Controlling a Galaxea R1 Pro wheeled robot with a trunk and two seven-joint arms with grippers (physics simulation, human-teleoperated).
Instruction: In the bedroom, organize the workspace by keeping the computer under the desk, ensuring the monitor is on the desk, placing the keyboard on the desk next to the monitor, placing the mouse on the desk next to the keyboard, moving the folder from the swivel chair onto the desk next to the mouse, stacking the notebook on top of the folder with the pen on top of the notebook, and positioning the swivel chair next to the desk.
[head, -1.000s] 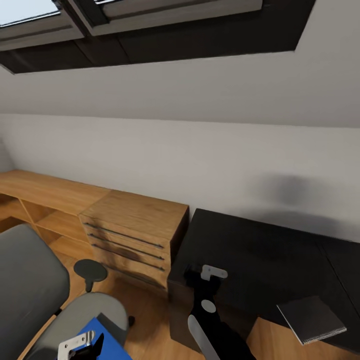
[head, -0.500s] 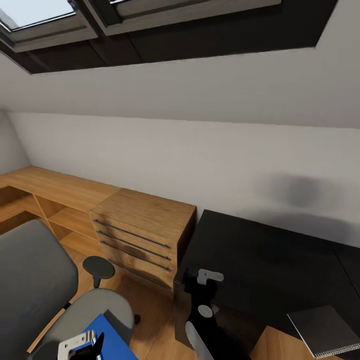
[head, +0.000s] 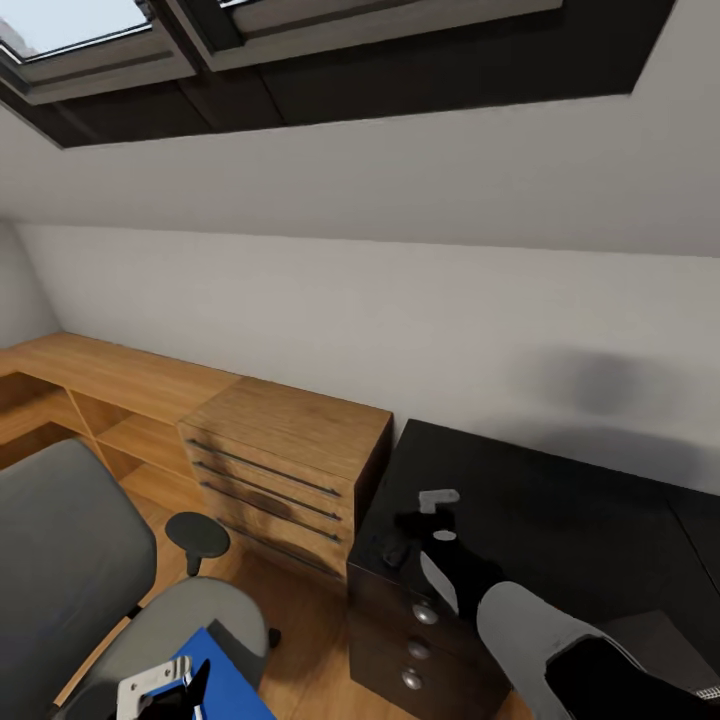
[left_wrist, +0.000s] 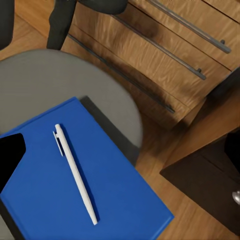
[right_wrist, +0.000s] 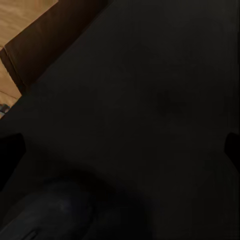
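Overhead, the folder (head: 215, 672) lies on the swivel chair (head: 150, 630) seat, the left gripper (head: 160, 690) just above it. Closer in, the pen (left_wrist: 75, 172) rests loose on that thin, stiff folder, best pinched at an overhanging edge, kept level; this gripper's grasp can't be told. Dimly, the right gripper (right_wrist: 125, 145) hovers over the desk (right_wrist: 150, 75), seemingly parted and empty.

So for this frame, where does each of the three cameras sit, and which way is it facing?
Head view: up on the robot, facing wall, skylights, wooden drawer unit and desk; right arm reaches over the desk, left gripper low.
Left wrist view: looks down on the folder and pen on the swivel chair; a dark fingertip shows.
Right wrist view: close above the black desktop.
Shared: folder, chair, desk.
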